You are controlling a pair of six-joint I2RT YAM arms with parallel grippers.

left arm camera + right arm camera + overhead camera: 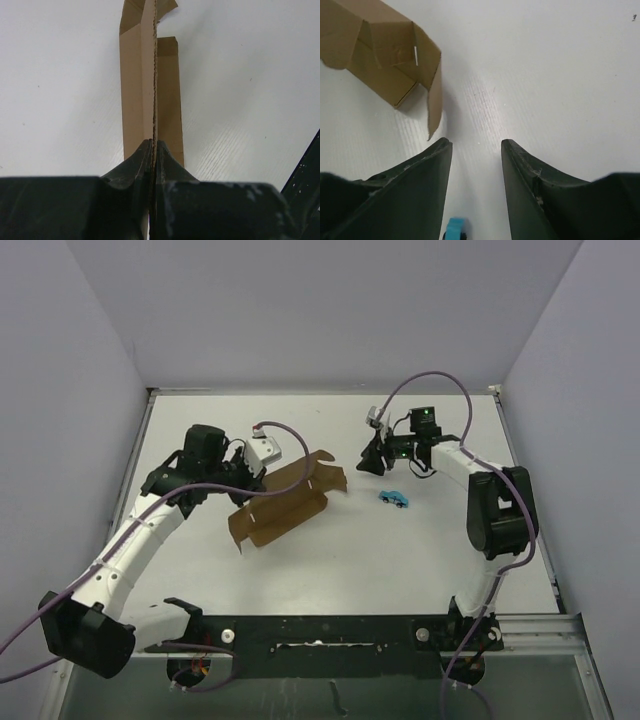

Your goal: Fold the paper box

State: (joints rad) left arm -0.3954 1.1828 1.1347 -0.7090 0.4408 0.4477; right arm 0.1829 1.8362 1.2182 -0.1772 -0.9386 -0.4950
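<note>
The paper box (285, 502) is a brown cardboard die-cut piece, partly folded, held up above the middle of the white table (330, 570). My left gripper (250, 475) is shut on its upper left edge. In the left wrist view the paper box (137, 80) runs away edge-on from between the pressed fingertips (142, 157). My right gripper (372, 462) hovers to the right of the box, open and holding nothing. Through the right wrist view the paper box (385, 55) lies upper left, its hanging flap just ahead of the left fingertip (440, 150).
A tiny blue object (394, 499) lies on the table right of the box, below the right gripper; the blue object (454, 229) also shows low between the right fingers. Grey walls (320, 310) enclose the table on three sides.
</note>
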